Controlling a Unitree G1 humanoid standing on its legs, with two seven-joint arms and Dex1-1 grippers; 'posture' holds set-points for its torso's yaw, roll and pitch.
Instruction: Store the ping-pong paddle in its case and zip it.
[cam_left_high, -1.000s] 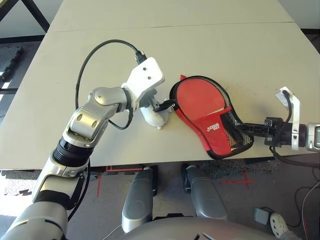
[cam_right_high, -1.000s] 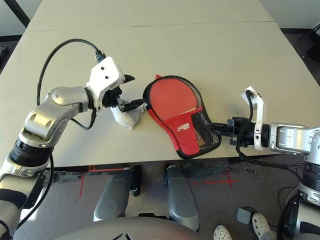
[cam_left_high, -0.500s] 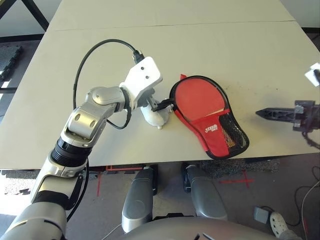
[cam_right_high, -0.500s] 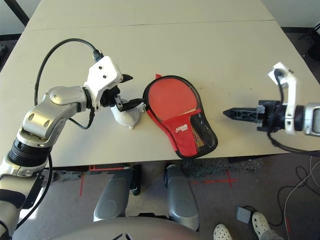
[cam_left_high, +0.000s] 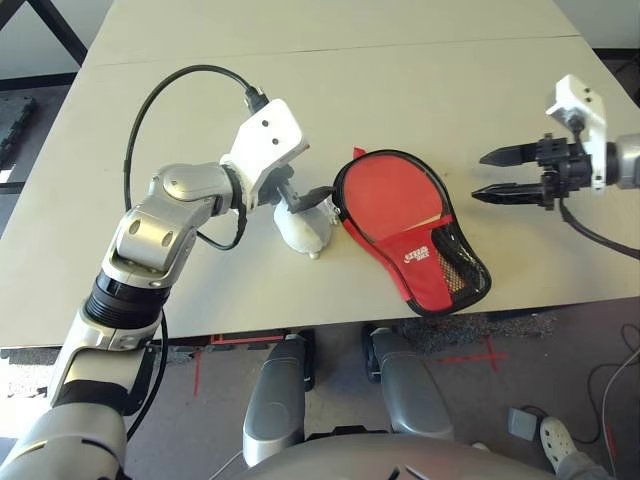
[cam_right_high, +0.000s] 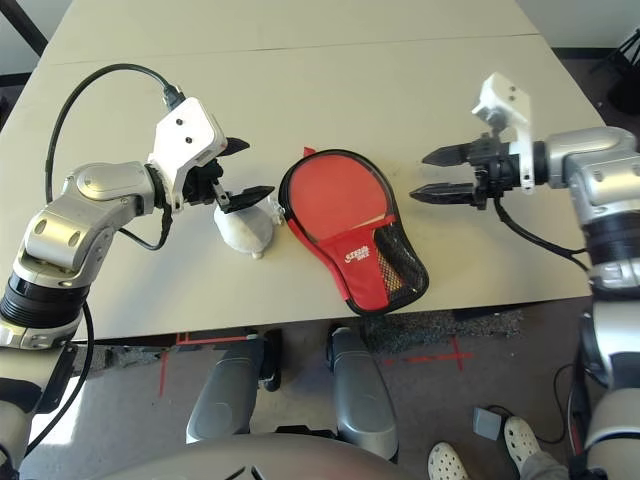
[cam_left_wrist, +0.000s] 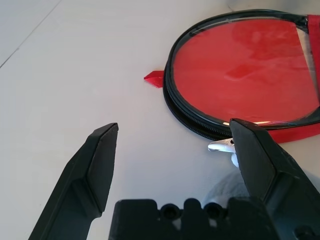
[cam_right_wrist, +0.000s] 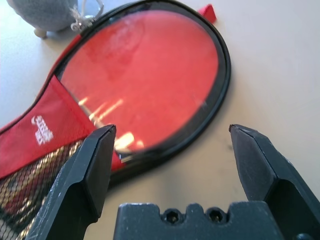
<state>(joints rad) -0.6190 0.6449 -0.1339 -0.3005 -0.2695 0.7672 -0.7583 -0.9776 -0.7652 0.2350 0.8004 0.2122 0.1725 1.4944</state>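
– Where did your paddle (cam_right_high: 338, 195) lie?
– Inside its case (cam_right_high: 365, 285), flat on the smooth, pale bench (cam_right_high: 150, 285). You could see its rounded red face through the glossy clear window, with a thin, pale edge where the red fabric pocket (cam_right_wrist: 40, 117) crossed it.

– And the case itself?
– It was paddle-shaped, broad and round at one end and narrower at the other, bound in black piping. The black mesh panel (cam_right_high: 402, 262) had an open, netted weave, with something golden behind it; the red cloth beside it carried a small white logo (cam_right_high: 357, 255). A pointed red tab (cam_left_wrist: 154, 78) stuck out from the rounded end, and fine zip teeth (cam_left_wrist: 205, 126) ran along the rim.

– How did your hands stand?
– Your left hand (cam_right_high: 260, 167) was spread, its black, wedge-shaped fingers wide apart with nothing between them. One fingertip was right by the shiny metal clasp (cam_left_wrist: 220, 145) at the case's edge; whether they touched, you couldn't tell. Your right hand (cam_right_high: 418, 176) was spread too, empty, apart from the case on its left side.

– Anything else near you?
– A plump, soft-looking greyish bundle (cam_right_high: 246, 230) sat just beside the case, below your left hand.
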